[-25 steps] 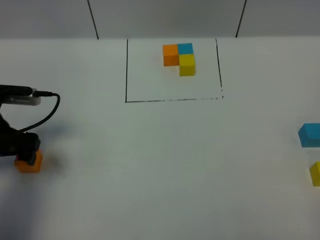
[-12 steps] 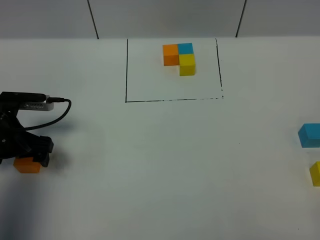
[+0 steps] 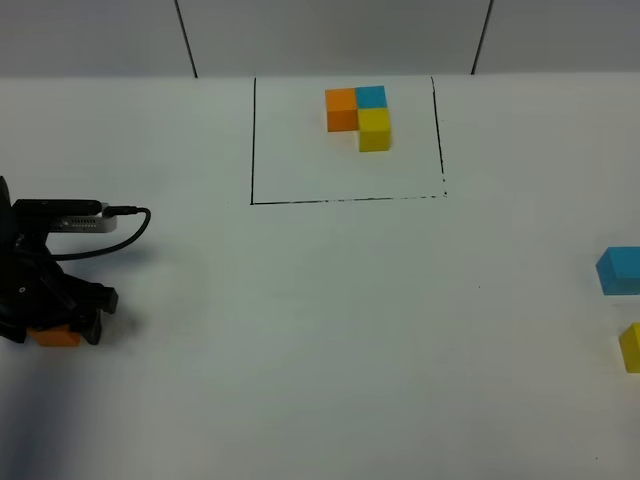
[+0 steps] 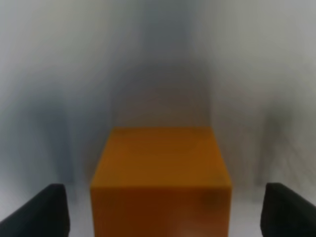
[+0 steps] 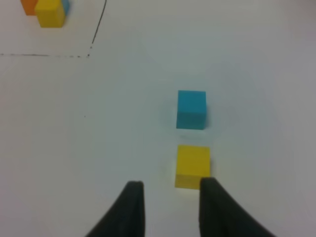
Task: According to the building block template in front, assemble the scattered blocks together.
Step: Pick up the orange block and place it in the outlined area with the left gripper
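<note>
Presently the left gripper (image 3: 62, 318) is down at the desk (image 3: 320, 340) on its far left side, its jaws apart and straddling the orange cube (image 4: 160, 173); the left wrist view shows a gap between the cube and each finger (image 4: 42, 212). The right gripper (image 5: 170, 182) is drawn in to its closed setting and holds nothing, with only a narrow slot showing between its fingers. It hovers high above the desk, well back from the yellow cube (image 5: 193, 165). The light blue cube (image 5: 191, 108) sits just beyond the yellow one, apart from it, both at the desk's right edge. The building block template (image 3: 360, 115) lies at the rear centre, inside the black-line rectangle (image 3: 253, 150).
</note>
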Motion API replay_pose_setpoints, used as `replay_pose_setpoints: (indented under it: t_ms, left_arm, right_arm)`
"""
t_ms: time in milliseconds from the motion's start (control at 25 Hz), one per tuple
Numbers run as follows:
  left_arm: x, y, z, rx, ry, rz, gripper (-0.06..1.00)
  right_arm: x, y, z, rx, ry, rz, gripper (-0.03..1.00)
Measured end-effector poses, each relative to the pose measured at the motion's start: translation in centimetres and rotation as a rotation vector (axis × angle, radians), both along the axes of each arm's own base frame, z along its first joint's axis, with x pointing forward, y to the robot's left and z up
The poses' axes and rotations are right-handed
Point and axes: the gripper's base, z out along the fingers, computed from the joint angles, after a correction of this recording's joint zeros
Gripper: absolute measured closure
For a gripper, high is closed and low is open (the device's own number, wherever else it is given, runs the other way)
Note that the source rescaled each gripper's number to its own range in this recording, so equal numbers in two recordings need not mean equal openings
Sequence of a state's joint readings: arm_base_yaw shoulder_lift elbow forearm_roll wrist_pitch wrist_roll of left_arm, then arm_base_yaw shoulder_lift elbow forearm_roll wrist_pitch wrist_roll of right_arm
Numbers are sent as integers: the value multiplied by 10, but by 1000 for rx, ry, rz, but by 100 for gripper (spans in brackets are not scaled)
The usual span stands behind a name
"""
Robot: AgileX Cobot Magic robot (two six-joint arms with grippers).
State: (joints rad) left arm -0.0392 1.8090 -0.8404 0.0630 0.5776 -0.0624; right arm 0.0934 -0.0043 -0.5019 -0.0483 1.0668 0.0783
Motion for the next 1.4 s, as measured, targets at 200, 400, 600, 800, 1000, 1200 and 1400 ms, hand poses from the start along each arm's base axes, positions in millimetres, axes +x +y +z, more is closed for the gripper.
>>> replay_pose_setpoints:
  t_ms: [200,400,600,800,1000,1200,1400]
  left_arm:
    - [0,0,1,0,0,0,58]
    - [2,-4,23,-11,-30,3,69]
    - [13,-41,65,-7,-73,-284,69]
    - [29,-108,97,1,-77,-703,69]
    - [58,-167,104,39,0,-963,69]
    - [80,-218,90,148,33,-1206,69]
    - [98,-252,69,179,17,-1383,69]
  right_arm:
    - [0,0,0,0,0,0,97]
    - [0,0,0,0,0,0,97]
    - [0,0,0,0,0,0,97]
    - [0,0,0,0,0,0,97]
    - [0,0,0,0,0,0,97]
    - [0,0,0,0,0,0,97]
    - [0,0,0,0,0,0,97]
